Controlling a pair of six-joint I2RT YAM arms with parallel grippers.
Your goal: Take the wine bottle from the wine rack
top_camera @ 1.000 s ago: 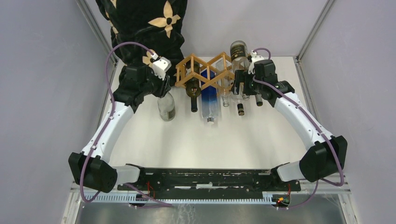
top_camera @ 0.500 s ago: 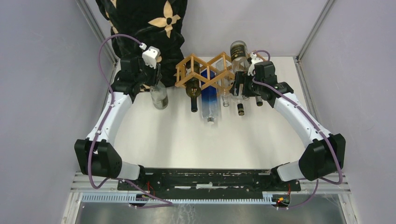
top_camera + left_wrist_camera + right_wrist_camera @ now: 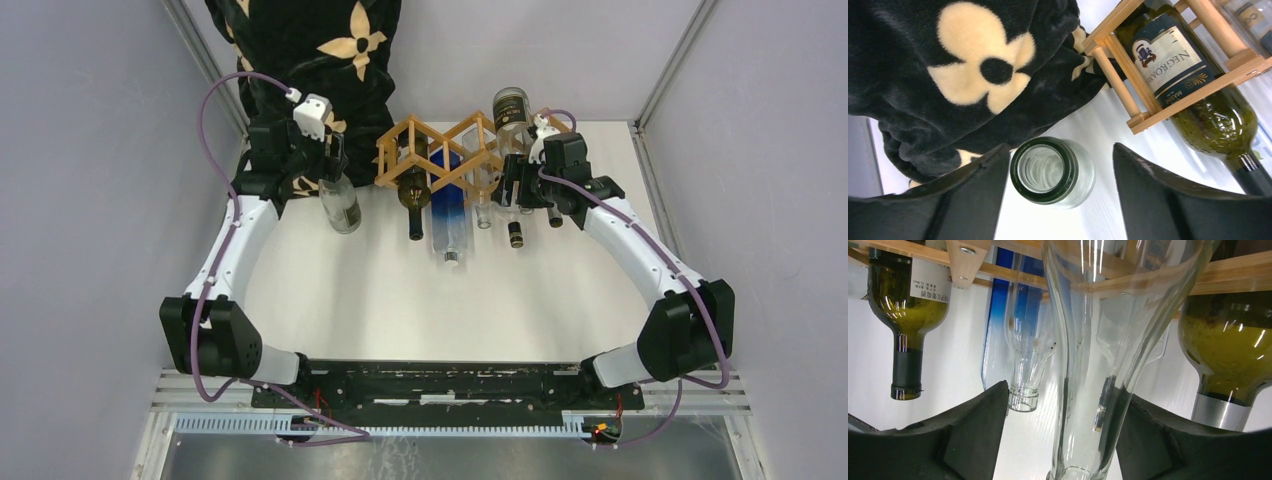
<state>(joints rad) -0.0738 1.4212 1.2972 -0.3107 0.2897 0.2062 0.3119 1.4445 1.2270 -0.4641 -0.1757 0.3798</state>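
The wine rack (image 3: 440, 150), a tan wooden lattice, stands at the back centre with several bottles lying in its cells. My right gripper (image 3: 515, 187) is at its right end. There its jaws straddle the neck of a clear wine bottle (image 3: 1088, 415) that sticks out of the rack (image 3: 1233, 275). The right finger (image 3: 1168, 440) touches the glass and the left finger stands apart from it. To the left of the rack, a clear bottle (image 3: 340, 205) stands upright on the table. My left gripper (image 3: 333, 165) hovers over its mouth (image 3: 1045, 170), open, both fingers off the glass.
A black blanket with tan flowers (image 3: 310, 50) is heaped at the back left, against the upright bottle. A dark green bottle (image 3: 413, 195), a blue bottle (image 3: 450, 215) and an olive bottle (image 3: 1228, 355) lie in the rack.
My left arm has carried the clear bottle back and left, stood it by the blanket and opened its jaws off it. My right gripper's jaws have narrowed around the clear neck.
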